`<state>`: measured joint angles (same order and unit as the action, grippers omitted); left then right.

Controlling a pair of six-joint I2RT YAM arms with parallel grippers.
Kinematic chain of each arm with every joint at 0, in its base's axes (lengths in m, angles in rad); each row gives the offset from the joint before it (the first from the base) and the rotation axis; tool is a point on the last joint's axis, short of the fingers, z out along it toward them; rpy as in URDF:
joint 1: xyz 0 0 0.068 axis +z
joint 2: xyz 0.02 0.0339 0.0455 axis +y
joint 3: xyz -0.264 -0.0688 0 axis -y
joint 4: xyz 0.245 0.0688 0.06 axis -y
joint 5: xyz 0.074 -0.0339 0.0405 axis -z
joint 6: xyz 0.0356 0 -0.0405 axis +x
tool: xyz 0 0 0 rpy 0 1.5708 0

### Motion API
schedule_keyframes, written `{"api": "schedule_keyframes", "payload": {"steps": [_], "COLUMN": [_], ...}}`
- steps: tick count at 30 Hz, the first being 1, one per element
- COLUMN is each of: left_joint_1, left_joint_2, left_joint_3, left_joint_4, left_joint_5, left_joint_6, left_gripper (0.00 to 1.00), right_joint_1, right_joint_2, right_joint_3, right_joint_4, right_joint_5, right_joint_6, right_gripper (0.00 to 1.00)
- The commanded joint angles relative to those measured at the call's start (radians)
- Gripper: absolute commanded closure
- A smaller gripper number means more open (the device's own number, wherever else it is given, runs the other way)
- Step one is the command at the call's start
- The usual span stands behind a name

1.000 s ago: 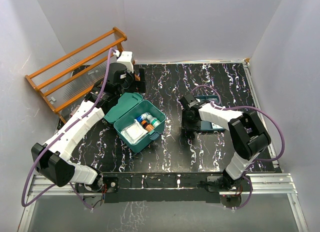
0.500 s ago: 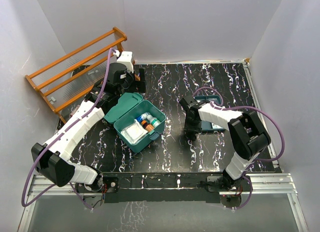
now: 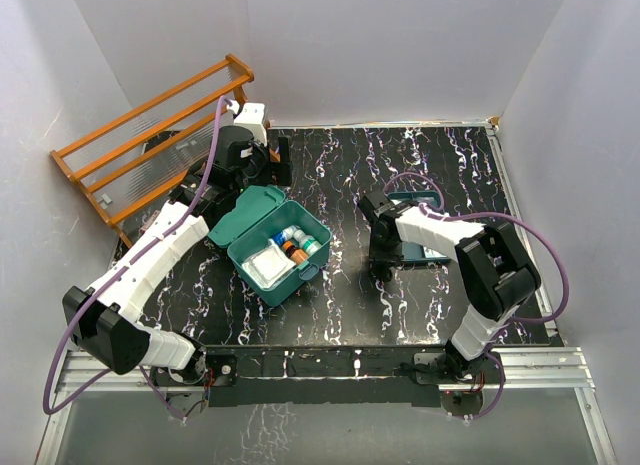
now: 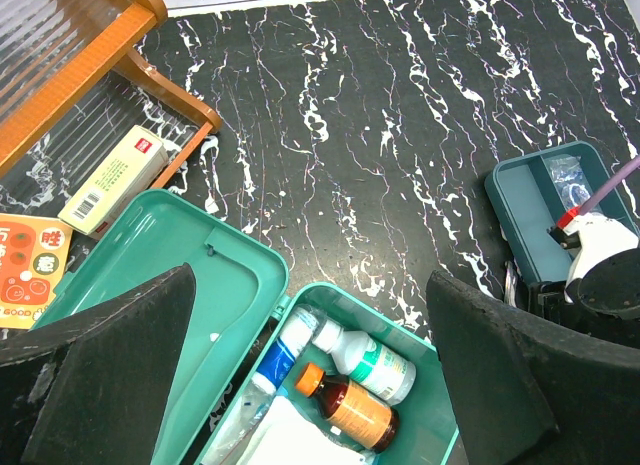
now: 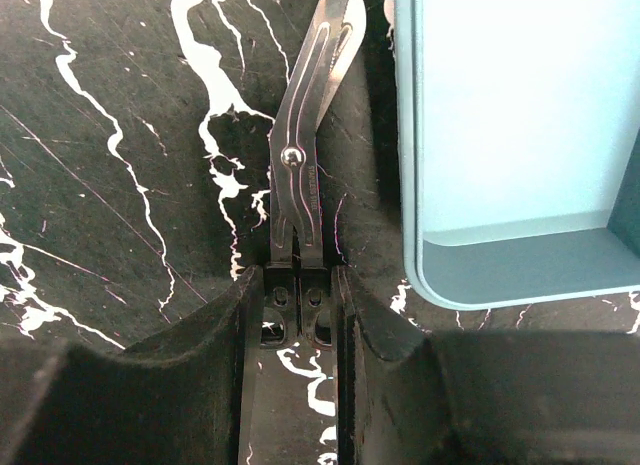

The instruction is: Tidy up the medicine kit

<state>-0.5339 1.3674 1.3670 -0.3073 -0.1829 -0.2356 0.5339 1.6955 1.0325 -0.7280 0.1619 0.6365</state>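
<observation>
The metal scissors (image 5: 300,175) (thin, hard, likely slippery) are pinched at the bottom middle by the right gripper (image 5: 298,310); the left gripper (image 4: 310,280) is spread wide open.

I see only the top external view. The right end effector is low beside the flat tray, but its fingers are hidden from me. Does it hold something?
Observer: Yes. In the right wrist view the right end effector is shut on one end of a thin metal tool, which looks like scissors with one rivet.
Operator: Is this tool inside the tray?
Observer: No. It is outside the tray, along its outer wall, over the black table.
Operator: And the left end effector, is it open?
Observer: Yes. In the left wrist view the left end effector is wide open and empty, above the open medicine kit.
</observation>
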Motion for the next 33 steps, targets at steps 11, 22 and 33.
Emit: {"api": "schedule_keyframes", "payload": {"steps": [11, 22, 33], "left_joint_1": [-0.006, -0.005, -0.006], "left_joint_2": [-0.004, -0.004, -0.004], "left_joint_3": [0.017, 0.023, 0.029], "left_joint_4": [0.005, 0.008, 0.006], "left_joint_5": [-0.001, 0.003, -0.003], "left_joint_6": [0.001, 0.001, 0.005], "left_gripper": [0.01, 0.01, 0.01], "right_joint_1": [0.007, -0.156, -0.268], "right_joint_2": [-0.103, -0.145, -0.048], "right_joint_3": [0.122, 0.111, 0.092], "right_joint_4": [0.024, 0.064, 0.160], "right_joint_5": [0.208, 0.169, -0.029], "right_joint_6": [-0.090, -0.193, -0.344], "right_gripper": [0.86, 0.86, 0.87]}}
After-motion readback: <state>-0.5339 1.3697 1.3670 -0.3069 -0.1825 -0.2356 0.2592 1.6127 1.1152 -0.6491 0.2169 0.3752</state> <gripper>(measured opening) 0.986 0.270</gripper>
